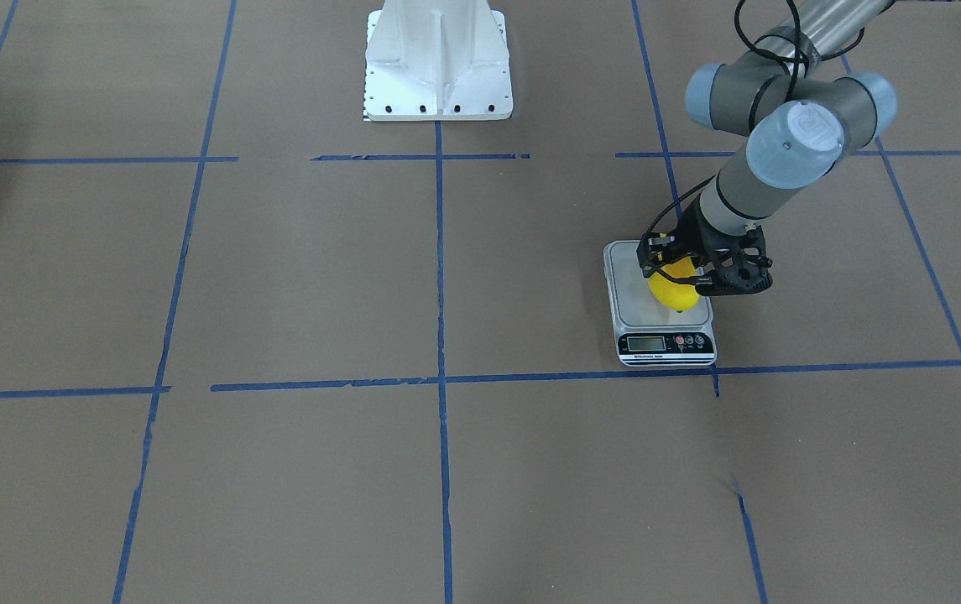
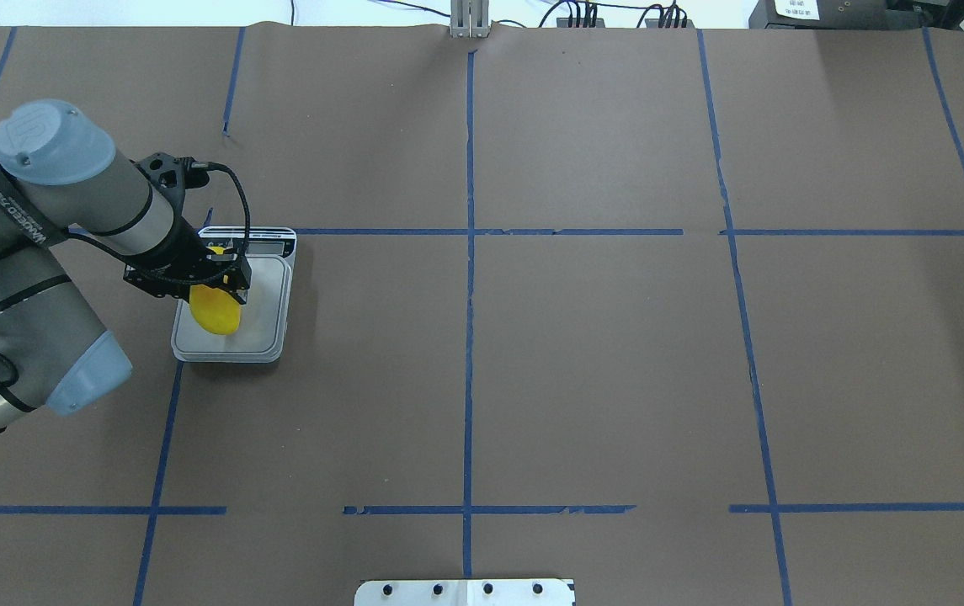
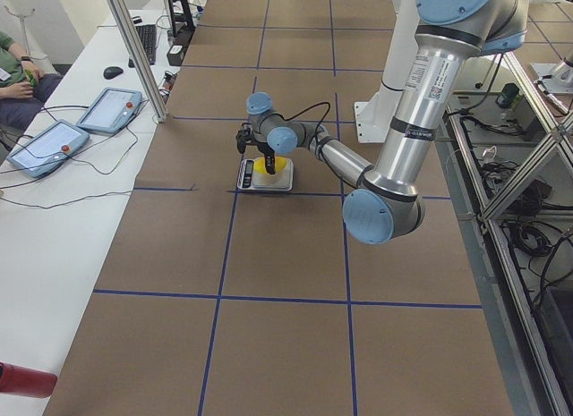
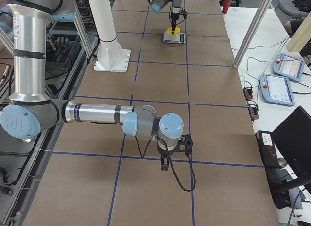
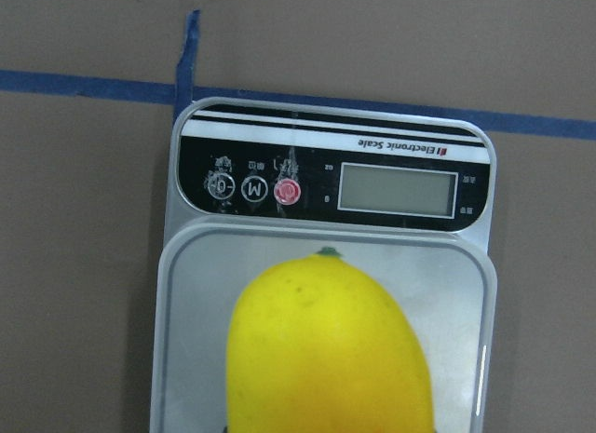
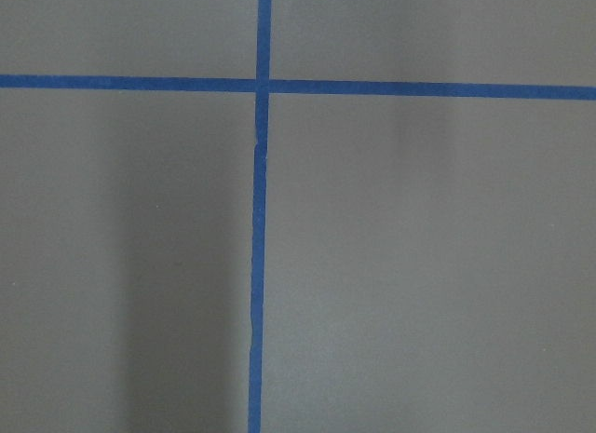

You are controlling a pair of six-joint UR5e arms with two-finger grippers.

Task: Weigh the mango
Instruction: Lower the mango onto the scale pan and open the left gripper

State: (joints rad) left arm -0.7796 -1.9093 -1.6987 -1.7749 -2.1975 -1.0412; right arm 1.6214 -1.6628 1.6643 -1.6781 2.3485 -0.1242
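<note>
Though half-hidden by L hand (image 1: pixel 681 277), mango (image 1: pixel 670 294) over scale (image 1: pixel 631 298).

The left arm (image 2: pixel 77 198) and right arm (image 4: pixel 97 114) are silver-grey tubes with pale blue round joint caps and black bands, one lettered in white. A black cable (image 2: pixel 242 198) loops to the black, latticed left gripper (image 2: pixel 216 293); the white base (image 1: pixel 438 63) shows dark screws
</note>
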